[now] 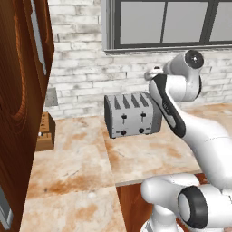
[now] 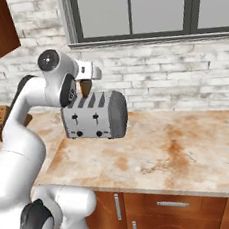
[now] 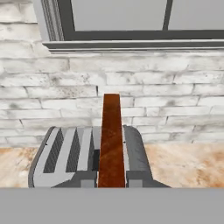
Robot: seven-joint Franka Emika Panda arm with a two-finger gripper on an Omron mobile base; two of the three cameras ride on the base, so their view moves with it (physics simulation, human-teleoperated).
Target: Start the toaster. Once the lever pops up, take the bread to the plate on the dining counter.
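Left base, arm: white arm fills lower right and reaches up to the toaster; its links hide the toaster's right end.
Left base, toaster: grey four-slot box on the desk, near the brick wall, front with two slider tracks and dark knobs facing the camera.
Left base, wooden block: small brown block well left of the toaster, beside the wooden cabinet.
Right base, pincer: pincer hangs just above the toaster's rear top, pressed together on the bread.
Right base, bread: brown slice, upright, sticks down from the pincer, lower edge at the toaster's top; whether it clears the slot cannot be told.
Right base, desk: marble-look slab runs right of the toaster, wooden drawers below.
Hand view, bread: seen edge-on, a tall brown strip in the centre, between the finger tips, pinched.
Hand view, toaster: below and behind the slice, dark slots to its left, rounded grey end to its right.
Hand view, window: dark-framed window above the brick wall.
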